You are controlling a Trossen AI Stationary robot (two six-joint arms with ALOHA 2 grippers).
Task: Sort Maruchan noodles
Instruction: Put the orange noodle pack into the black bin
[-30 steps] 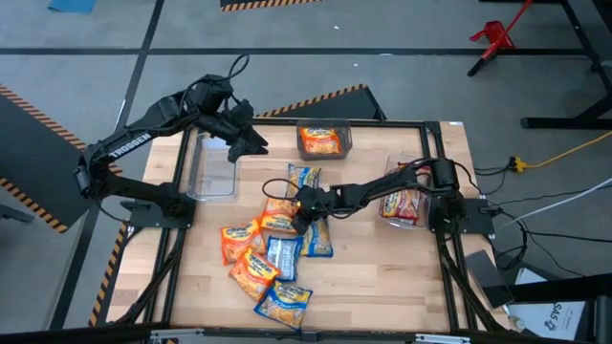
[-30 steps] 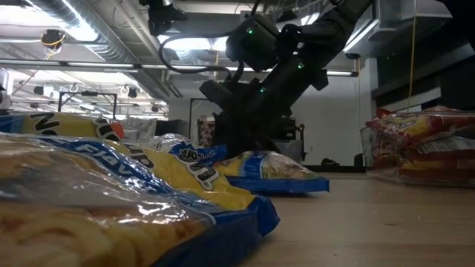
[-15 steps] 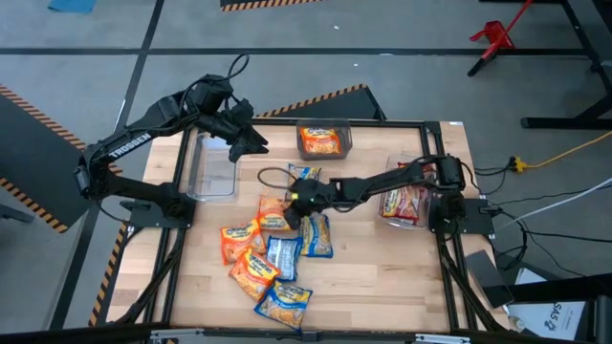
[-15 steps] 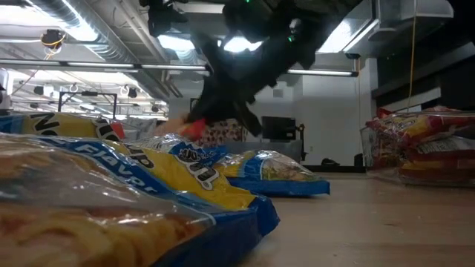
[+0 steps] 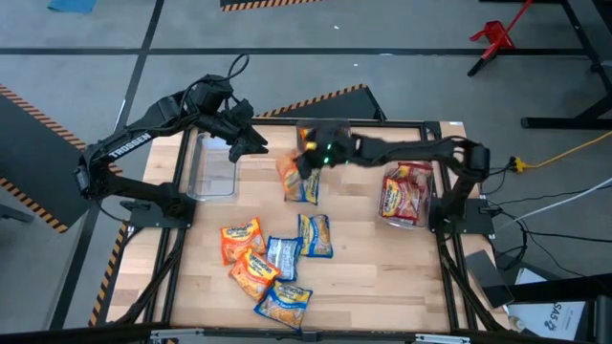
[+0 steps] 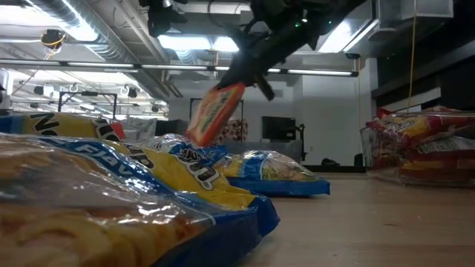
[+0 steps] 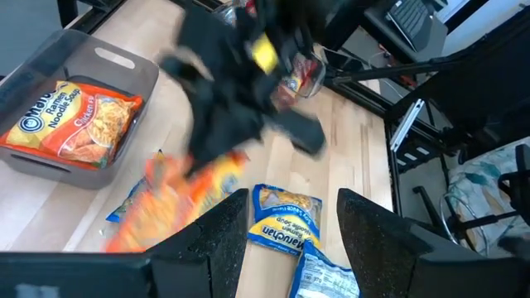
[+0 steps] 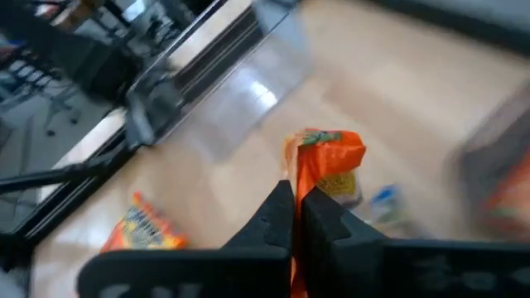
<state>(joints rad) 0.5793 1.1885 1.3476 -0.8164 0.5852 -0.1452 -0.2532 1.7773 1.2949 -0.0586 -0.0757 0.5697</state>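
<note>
**Orange noodle packet lifted in my right jaws above the table**

At the far left, my left arm reaches over an empty clear bin (image 5: 212,164) that sits on the left side of the wooden table (image 5: 382,277). My left gripper (image 5: 258,146) hangs in the air near that bin's far right corner, fingers spread apart with nothing between them.

Just right of it, my right gripper (image 5: 308,162) is stretched across the far middle of the table. Its jaws are pinched tight on the top edge of an orange packet (image 5: 290,176), which dangles tilted, clear of the wood. A blue-and-yellow packet (image 5: 308,186) shows just beside it from above; I cannot tell whether it hangs with it or lies below. My right wrist view shows the orange packet (image 8: 325,161) caught between my two dark fingers.

Behind my right gripper, at the far edge, a grey bin (image 5: 325,139) holds one orange packet.

In the near middle of the table lies a loose cluster of noodle packets (image 5: 268,266), orange ones and blue-and-yellow ones, some overlapping.

Farther right, a clear bin (image 5: 405,196) holds red-and-silver packets, next to my right arm's base.
</note>
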